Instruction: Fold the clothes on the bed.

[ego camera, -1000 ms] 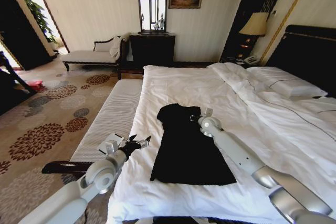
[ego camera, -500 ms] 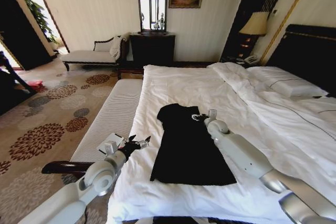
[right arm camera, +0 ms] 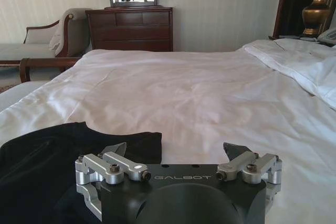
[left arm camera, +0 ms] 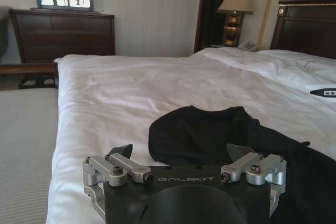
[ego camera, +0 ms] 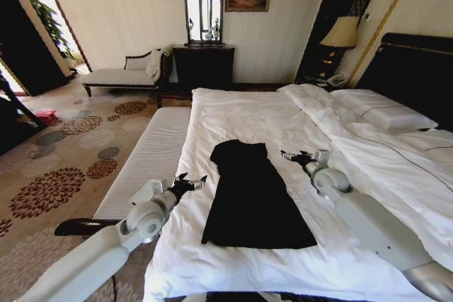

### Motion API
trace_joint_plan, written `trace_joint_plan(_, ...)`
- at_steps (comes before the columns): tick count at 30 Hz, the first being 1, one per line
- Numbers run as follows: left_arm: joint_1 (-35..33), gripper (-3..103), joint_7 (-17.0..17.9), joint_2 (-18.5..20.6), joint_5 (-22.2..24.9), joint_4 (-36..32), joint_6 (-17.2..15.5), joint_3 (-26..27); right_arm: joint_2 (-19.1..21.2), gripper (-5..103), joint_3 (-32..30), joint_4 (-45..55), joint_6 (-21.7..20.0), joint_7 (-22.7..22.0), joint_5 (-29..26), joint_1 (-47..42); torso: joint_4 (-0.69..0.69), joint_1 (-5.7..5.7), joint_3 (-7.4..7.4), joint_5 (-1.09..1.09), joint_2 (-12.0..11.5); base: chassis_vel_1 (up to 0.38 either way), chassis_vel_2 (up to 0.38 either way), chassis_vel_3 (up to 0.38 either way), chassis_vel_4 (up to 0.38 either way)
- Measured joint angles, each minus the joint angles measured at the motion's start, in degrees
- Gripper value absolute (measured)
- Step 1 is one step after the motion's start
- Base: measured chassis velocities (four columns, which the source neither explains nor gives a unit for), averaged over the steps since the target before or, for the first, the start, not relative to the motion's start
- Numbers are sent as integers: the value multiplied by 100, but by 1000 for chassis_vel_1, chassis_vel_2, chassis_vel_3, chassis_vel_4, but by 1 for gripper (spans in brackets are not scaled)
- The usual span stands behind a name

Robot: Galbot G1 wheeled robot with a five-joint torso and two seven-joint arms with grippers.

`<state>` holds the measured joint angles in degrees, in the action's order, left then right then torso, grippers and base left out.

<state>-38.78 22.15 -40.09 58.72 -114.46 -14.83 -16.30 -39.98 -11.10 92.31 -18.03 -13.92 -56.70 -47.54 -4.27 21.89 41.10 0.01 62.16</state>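
While one black T-shirt point(ego camera: 251, 192) lies flat, two pincers hover spread.

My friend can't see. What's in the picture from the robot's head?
A black T-shirt, folded lengthwise, lies on a big white bed. The left gripper hovers open beside it at the bed's edge, and the right gripper is open over the sheet on its other side.

The clothes point(ego camera: 251, 196) lie on the bed point(ego camera: 248, 114), near its foot edge. From the clothes, the left gripper point(ego camera: 190, 183) sits at nine o'clock, the right gripper point(ego camera: 299, 155) at two o'clock, a bench point(ego camera: 148, 160) farther at nine, pillows point(ego camera: 382, 114) at two.
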Motion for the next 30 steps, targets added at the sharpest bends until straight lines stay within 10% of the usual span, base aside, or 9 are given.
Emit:
trace_joint_plan(9, 270, 100, 131, -914, 1950, 741, 14, -130, 79, 100, -229, 122, -5, -7, 123, -275, -2, -1, 0, -1, 0, 0, 0, 0, 0)
trace_joint_plan(30, 291, 100, -1200, -2612, 1757, 3478, 35, 705, 421, 100, -1123, 872, -72, -29, 183, -1437, -4, 0, 0, 0, 0, 0, 0, 0, 0)
